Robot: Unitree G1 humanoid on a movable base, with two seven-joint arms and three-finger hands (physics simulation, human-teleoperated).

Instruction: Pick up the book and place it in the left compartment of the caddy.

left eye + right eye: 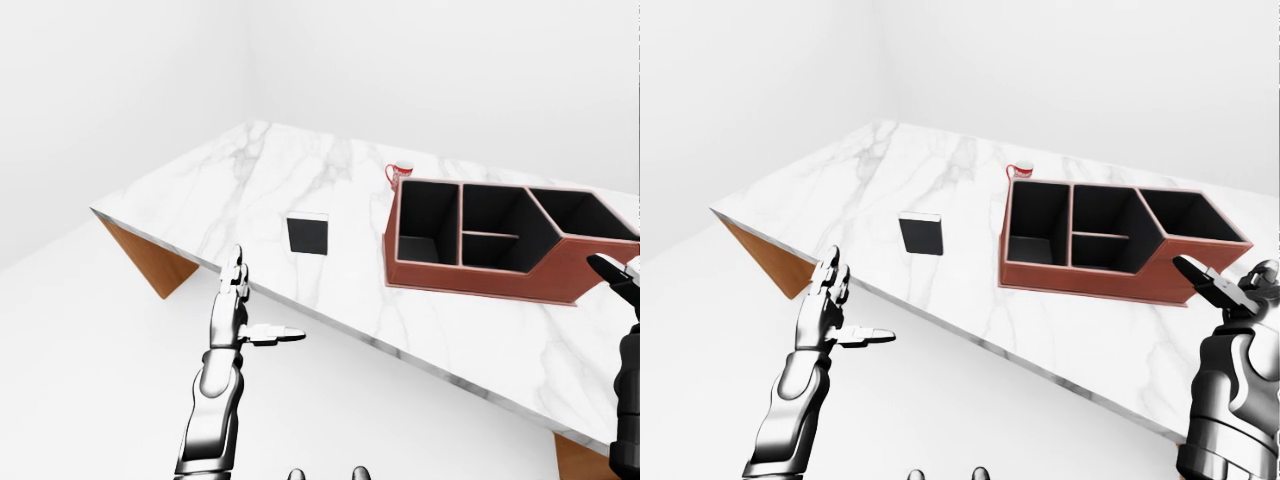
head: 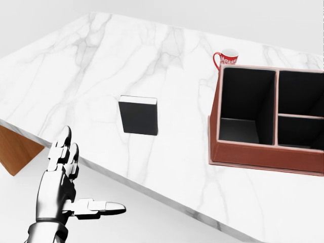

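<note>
A black book [image 2: 139, 116] stands upright on the white marble table [image 2: 101, 61], left of a red-brown caddy [image 2: 263, 154] with several dark compartments. The caddy's left compartment [image 2: 246, 104] holds nothing that I can see. My left hand [image 2: 71, 185] is open, fingers spread, thumb out to the right, held off the table's near edge, below and left of the book. My right hand [image 1: 1218, 285] is open at the right edge of the right-eye view, just right of the caddy's near corner. Neither hand holds anything.
A red and white mug [image 2: 226, 57] stands on the table just above the caddy's top left corner. The table's near edge [image 2: 152, 195] runs diagonally between my left hand and the book. An orange-brown table support [image 1: 148, 258] shows under the left corner.
</note>
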